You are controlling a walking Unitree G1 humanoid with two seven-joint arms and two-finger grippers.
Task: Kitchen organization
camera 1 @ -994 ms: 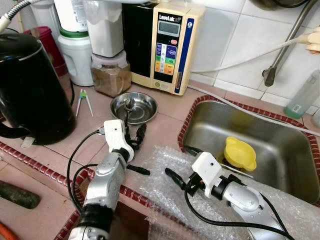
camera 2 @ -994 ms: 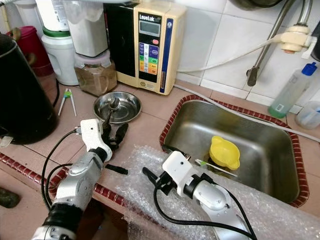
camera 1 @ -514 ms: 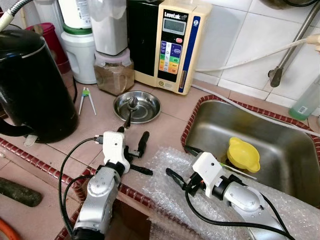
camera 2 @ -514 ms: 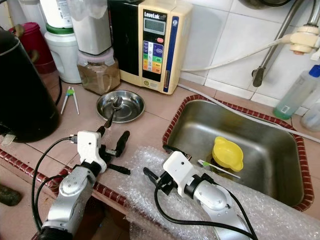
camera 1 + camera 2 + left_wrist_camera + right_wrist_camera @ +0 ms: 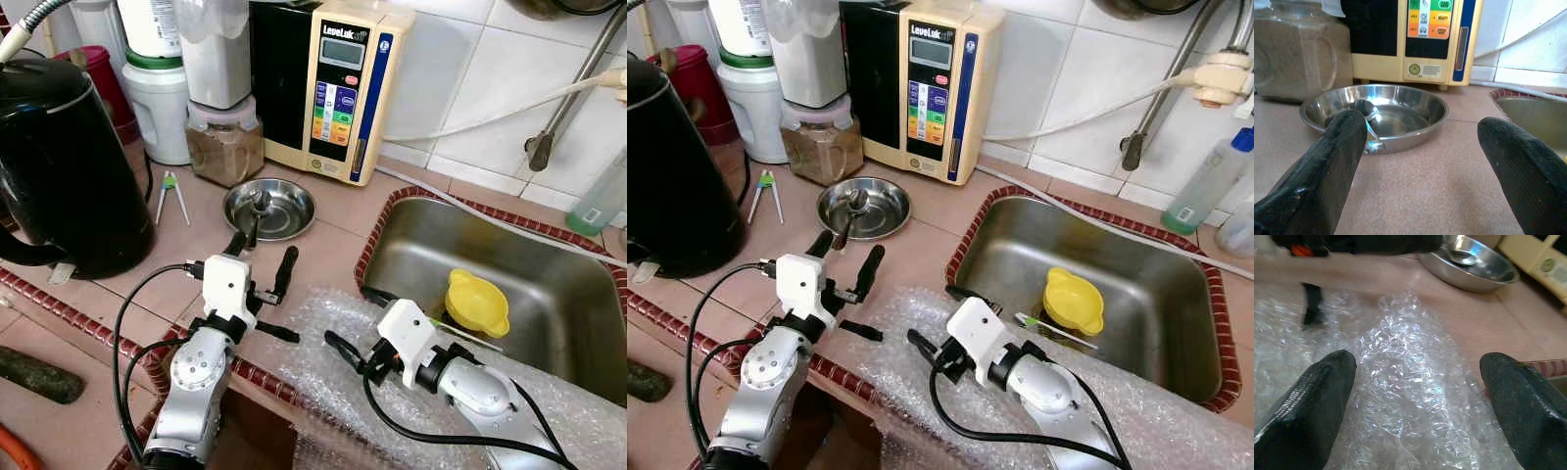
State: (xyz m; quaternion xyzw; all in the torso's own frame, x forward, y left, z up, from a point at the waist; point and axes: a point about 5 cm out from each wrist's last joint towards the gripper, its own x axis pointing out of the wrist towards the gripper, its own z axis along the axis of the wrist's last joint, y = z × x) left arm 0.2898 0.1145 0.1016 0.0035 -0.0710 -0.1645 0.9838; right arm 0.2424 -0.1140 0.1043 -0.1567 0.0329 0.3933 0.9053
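Note:
A shallow steel dish (image 5: 284, 209) with a metal spoon (image 5: 255, 209) in it sits on the tiled counter before a cream water ioniser (image 5: 338, 88). My left gripper (image 5: 261, 257) is open just in front of the dish and points at it, its fingers (image 5: 1332, 161) apart from the dish rim (image 5: 1415, 127). My right gripper (image 5: 355, 321) is open and holds nothing, low over a sheet of bubble wrap (image 5: 1400, 396) at the counter's front edge. A yellow plastic bowl (image 5: 476, 302) lies in the steel sink (image 5: 558, 264).
A black kettle (image 5: 59, 166) stands at the left. A jar of brown powder (image 5: 223, 147) and white containers (image 5: 157, 108) line the back wall. Green-tipped tongs (image 5: 168, 196) lie left of the dish. A white hose (image 5: 490, 113) and a clear bottle (image 5: 600, 186) are behind the sink.
My left gripper has spread its fingers wider and lifted slightly, staying in front of the dish. The right arm has kept its place on the bubble wrap.

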